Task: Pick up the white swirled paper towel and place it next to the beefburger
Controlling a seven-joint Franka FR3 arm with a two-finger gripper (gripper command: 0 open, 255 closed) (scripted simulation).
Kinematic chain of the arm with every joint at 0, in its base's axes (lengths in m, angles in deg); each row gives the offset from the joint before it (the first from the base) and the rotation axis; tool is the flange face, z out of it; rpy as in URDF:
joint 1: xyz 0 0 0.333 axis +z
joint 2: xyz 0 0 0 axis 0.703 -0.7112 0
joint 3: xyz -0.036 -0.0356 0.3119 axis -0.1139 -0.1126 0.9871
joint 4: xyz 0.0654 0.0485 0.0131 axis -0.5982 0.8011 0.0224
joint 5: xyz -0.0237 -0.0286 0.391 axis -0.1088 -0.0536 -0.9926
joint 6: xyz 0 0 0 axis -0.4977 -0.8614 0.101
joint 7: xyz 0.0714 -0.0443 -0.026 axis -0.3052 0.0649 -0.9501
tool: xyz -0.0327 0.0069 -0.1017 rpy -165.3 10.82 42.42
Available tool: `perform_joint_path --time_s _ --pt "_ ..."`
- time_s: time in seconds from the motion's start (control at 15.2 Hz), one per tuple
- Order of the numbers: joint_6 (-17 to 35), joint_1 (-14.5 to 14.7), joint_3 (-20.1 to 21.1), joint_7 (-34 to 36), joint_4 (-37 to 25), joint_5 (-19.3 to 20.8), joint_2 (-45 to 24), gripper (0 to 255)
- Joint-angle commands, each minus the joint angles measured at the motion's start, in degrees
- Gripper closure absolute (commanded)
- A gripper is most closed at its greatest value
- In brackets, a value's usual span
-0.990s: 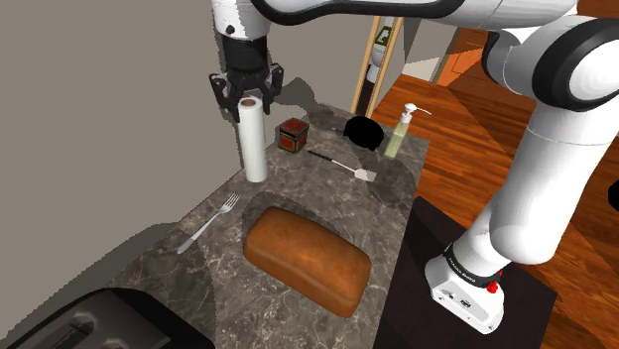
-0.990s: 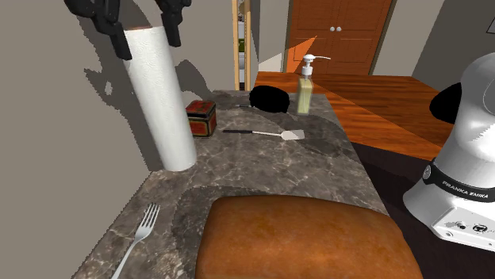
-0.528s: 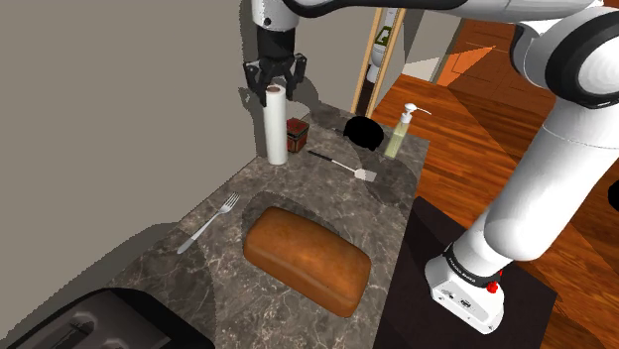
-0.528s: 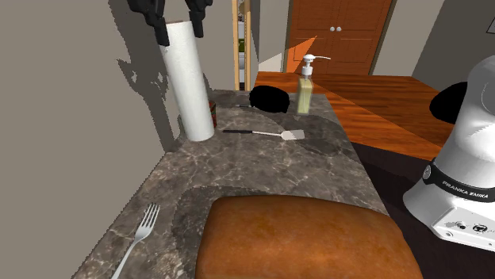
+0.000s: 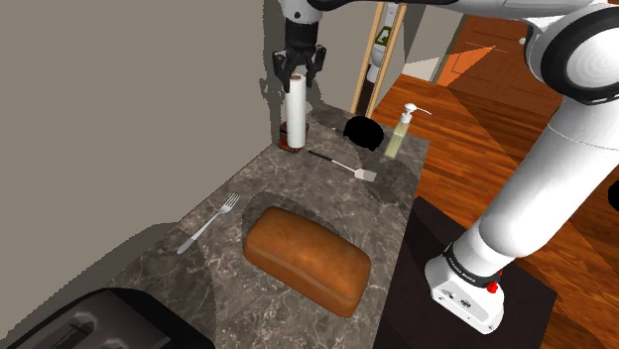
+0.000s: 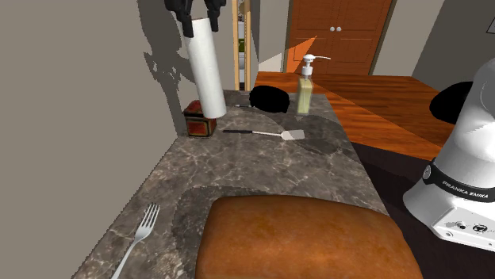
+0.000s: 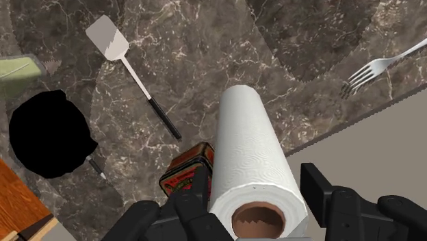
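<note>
The pincer [image 7: 254,186] is clamped on the top end of the paper towel roll [image 6: 206,71], a black finger on each side, and the roll hangs upright beside the grey wall [image 5: 119,119] at the far end of the surface [image 5: 223,248]. Its lower end is just by a small red tin [image 6: 200,120]; whether it clears the stone I cannot tell. The brown loaf-shaped block [image 5: 308,260], which I take for a loaf of bread, lies well apart, nearer the stand [image 5: 436,223].

The roll should be light and soft enough to dent: a white cylinder of embossed sheets round a brown cardboard core. The paper gives under pressure yet grips well, so a squeeze across the top, as here, looks sound, though a long roll held by one end may swing. The surface is dark veined marble, hard and smooth. On it lie a metal fork [image 5: 208,224], a slim spatula [image 5: 343,167], a pump bottle [image 5: 399,131] of pale green liquid and a featureless black blob [image 5: 365,131]
</note>
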Motion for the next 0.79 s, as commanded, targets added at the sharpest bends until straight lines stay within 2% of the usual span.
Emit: perform_joint_path --time_s 0.0,0.4,0.73 --pt "0.2 -1.5 -1.1 -2.6 -0.5 0.0 -0.4 255" --pt "0.4 -5.6 -4.2 -10.0 -2.8 -0.1 -2.2 255" --pt "-0.2 -8.8 -6.5 -15.8 -7.0 0.3 -5.3 255"
